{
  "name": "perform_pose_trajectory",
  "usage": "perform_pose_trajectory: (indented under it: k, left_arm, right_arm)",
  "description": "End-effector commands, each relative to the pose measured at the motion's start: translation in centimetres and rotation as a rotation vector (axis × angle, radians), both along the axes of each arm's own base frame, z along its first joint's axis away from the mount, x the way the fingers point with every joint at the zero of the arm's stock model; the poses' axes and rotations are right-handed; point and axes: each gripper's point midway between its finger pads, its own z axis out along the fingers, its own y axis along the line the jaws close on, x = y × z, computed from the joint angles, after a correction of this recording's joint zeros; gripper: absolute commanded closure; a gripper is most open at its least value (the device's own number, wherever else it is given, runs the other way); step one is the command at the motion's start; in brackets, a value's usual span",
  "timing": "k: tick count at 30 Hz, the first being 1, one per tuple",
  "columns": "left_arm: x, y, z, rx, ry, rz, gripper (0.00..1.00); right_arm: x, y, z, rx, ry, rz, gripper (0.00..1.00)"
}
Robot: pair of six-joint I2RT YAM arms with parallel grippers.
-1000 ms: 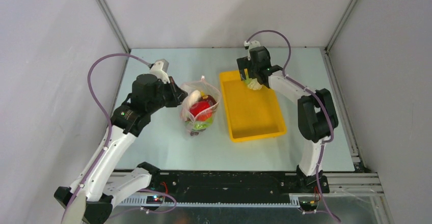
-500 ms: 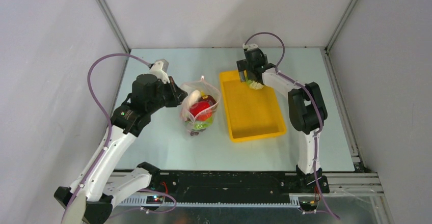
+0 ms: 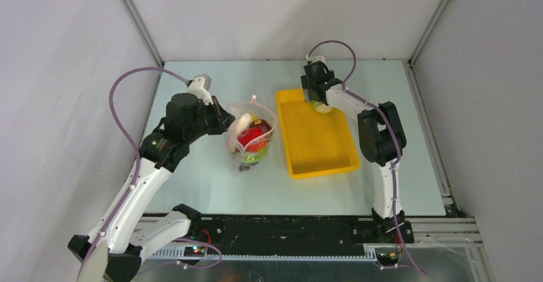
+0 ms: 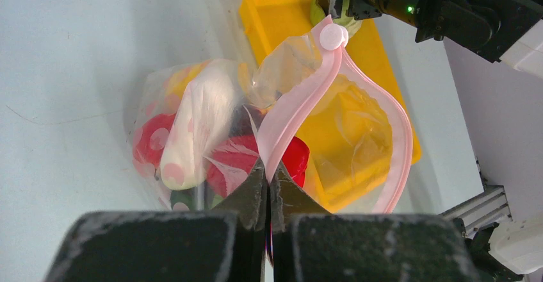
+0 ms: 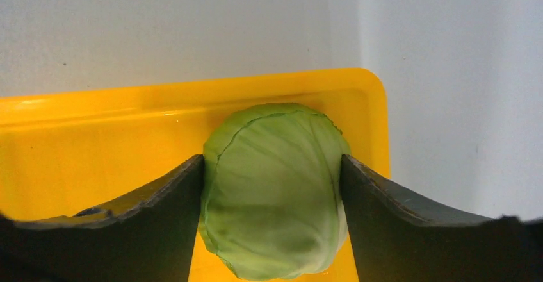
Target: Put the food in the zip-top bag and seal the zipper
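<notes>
Top cam: zip-top bag (image 3: 251, 134) lies on the desk (image 3: 211, 179), just left of the yellow tray (image 3: 320, 160), packed w/ red, white and green food. Only the cabbage (image 3: 322, 107) shows in the tray, far corner, right hand (image 3: 316, 100) down on it.

L wrist: left hand (image 4: 267, 173) pinched tight on the zipper (image 4: 301, 109). Mouth gapes twd the tray, radish (image 4: 195, 128) inside.

R wrist: fingers (image 5: 160, 218) pressed on both sides of the cabbage, which looks to be low in the tray.

Nearly done, I'd say: last piece to bag, then seal.
</notes>
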Motion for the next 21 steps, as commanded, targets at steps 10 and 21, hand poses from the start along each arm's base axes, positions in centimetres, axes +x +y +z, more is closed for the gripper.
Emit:
perform_pose_trajectory:
  k: [10, 21]
  left_arm:
    - [0.2, 0.4, 1.4, -0.027, -0.048, 0.027, 1.00]
    - [0.1, 0.2, 1.4, -0.036, -0.046, 0.019, 1.00]
  right_arm:
    - [-2.1, -0.4, 3.2, -0.037, -0.046, -0.085, 0.85]
    - [-5.9, 1.6, 13.3, 0.030, -0.209, 0.009, 0.95]
